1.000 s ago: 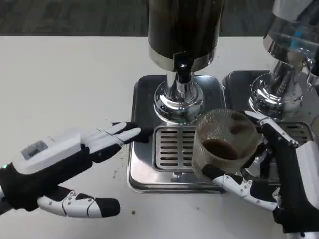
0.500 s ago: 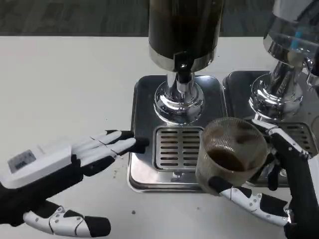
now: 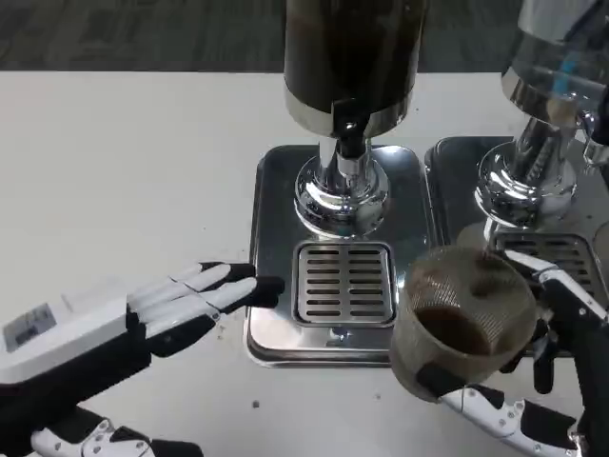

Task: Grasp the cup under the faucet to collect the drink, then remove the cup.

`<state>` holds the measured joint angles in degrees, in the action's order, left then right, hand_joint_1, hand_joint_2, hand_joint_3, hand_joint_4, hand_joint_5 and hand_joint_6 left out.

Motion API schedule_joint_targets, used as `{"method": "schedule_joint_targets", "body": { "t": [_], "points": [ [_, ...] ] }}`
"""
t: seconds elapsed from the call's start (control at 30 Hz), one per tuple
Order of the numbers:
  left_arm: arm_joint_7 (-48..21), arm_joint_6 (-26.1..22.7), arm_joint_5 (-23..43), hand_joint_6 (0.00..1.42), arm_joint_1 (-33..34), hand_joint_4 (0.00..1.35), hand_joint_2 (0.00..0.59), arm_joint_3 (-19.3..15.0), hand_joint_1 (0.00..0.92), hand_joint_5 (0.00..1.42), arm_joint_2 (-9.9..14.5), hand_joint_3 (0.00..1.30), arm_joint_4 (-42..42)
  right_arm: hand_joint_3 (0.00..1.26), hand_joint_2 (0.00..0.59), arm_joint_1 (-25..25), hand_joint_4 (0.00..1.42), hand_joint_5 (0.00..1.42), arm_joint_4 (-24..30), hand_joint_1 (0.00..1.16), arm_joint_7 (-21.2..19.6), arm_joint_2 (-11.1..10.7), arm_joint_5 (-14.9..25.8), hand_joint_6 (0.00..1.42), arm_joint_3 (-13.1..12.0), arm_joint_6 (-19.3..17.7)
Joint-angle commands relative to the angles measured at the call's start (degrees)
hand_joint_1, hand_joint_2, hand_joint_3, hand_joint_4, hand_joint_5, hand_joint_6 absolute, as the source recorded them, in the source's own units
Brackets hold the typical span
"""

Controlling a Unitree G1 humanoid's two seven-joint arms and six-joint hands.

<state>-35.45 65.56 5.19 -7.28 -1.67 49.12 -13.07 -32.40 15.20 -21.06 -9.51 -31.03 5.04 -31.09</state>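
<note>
Cup (image 3: pixel 463 319), dark drink inside, has been drawn right off the drip tray (image 3: pixel 343 314), clasped by right hand (image 3: pixel 533 381). Left hand (image 3: pixel 162 309) released, fingers spread.

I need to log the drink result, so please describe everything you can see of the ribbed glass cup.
The ribbed, clear glass cup looks smoky brown and holds a shallow layer of dark drink at its bottom. It is tilted, with its open mouth facing the camera. The right hand grips it from the right and from below. It hangs over the front right corner of the steel drip tray, away from the black faucet.
</note>
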Motion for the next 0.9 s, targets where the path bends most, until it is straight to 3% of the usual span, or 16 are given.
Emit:
{"method": "schedule_joint_targets", "body": {
  "t": [0.03, 0.9],
  "points": [
    [0.08, -0.5, 1.0, 0.0, -0.84, 0.0, 0.147, -0.72, 0.0, 0.0, 0.96, 0.02, 1.03, 0.74, 0.207, -0.31, 0.81, 0.99, 2.61, 0.74, -0.1, 0.65, 0.99, 1.28, -0.46, -2.46],
    [-0.69, -1.16, 1.69, 0.0, 0.14, 0.0, 0.147, -0.17, 0.0, 0.0, 1.13, 0.02, 0.17, 0.75, 0.208, -0.11, 0.82, 1.01, 2.15, 0.74, 0.44, 1.27, 1.07, 1.3, -0.99, -3.02]
  ]
}}
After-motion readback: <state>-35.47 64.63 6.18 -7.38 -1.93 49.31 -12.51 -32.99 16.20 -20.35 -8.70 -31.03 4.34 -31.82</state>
